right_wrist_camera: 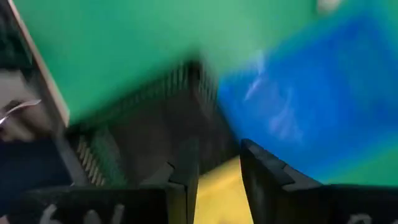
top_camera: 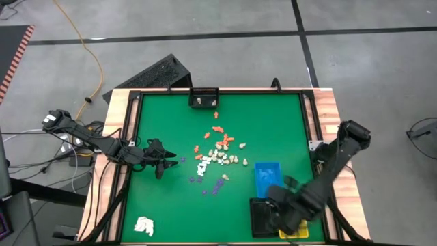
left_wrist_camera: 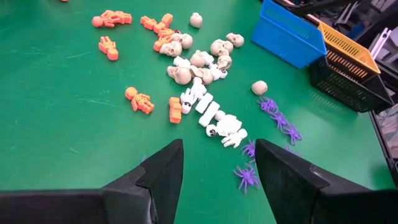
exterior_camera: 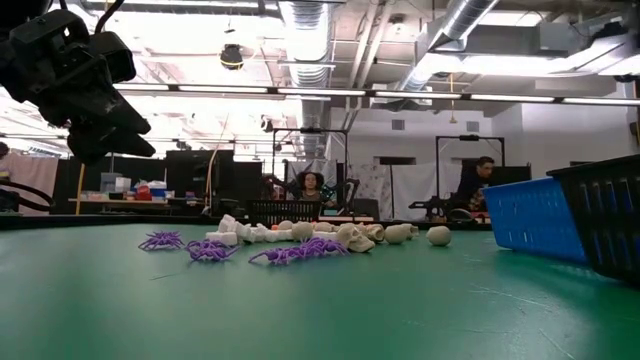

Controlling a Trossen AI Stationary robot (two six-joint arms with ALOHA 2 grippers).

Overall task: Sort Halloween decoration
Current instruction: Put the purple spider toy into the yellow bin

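Left gripper [top_camera: 166,162]: fingers [left_wrist_camera: 158,171] spread apart, nothing between them, arm extended low. Right gripper [top_camera: 283,217]: fingers [right_wrist_camera: 261,165] parted, empty, arm folded back behind it.

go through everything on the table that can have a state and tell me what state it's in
Left end effector: open, empty, above the mat near the purple spiders.
Right end effector: open, empty, over the black tray.
Blue tray: upright, looks empty.
Halloween decoration: loose, unsorted at mid-mat.
White wad: crumpled.

spread fingers [left_wrist_camera: 163,171] near a purple spider
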